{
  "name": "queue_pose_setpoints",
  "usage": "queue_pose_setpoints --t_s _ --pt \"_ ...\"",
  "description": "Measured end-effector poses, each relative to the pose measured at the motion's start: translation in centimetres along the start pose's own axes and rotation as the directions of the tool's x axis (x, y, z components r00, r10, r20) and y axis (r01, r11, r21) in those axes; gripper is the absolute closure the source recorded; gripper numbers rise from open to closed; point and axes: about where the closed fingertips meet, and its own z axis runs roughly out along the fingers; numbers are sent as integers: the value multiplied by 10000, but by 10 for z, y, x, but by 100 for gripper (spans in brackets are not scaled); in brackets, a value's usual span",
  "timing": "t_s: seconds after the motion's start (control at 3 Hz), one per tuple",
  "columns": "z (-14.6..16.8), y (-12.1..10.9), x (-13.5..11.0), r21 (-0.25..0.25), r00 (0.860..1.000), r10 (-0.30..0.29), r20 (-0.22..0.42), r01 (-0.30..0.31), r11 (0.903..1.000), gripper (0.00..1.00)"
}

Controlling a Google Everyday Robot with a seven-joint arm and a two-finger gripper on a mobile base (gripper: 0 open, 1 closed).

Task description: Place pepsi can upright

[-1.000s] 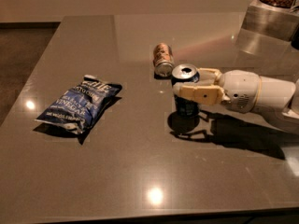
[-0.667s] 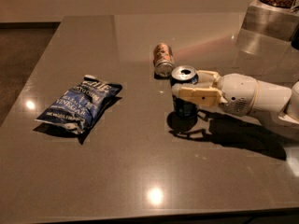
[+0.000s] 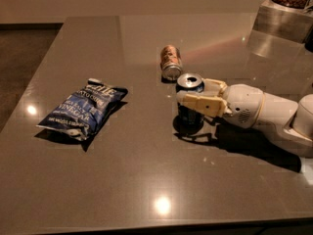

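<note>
The pepsi can [image 3: 189, 84], small and blue with a silver top and pull-tab, stands upright near the middle of the grey table [image 3: 122, 180]. My gripper [image 3: 195, 98] reaches in from the right on a white arm. Its cream fingers [image 3: 203, 103] wrap around the can's sides. The can's lower part is dark and its base sits at or just above the tabletop; I cannot tell which.
An orange-brown can [image 3: 170, 61] lies on its side just behind the pepsi can. A blue chip bag [image 3: 83, 107] lies flat at the left. A metal container [image 3: 283, 18] with brown contents stands at the back right corner.
The gripper and the can have shifted slightly left and a little lower. The other objects have not moved.
</note>
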Motion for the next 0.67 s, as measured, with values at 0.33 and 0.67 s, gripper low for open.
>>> queue_pose_setpoints --t_s 0.33,0.67 --pt "0 -1 5 135 9998 -102 -145 104 9999 28" --pt "2 0 5 128 9998 -131 -178 134 9998 5"
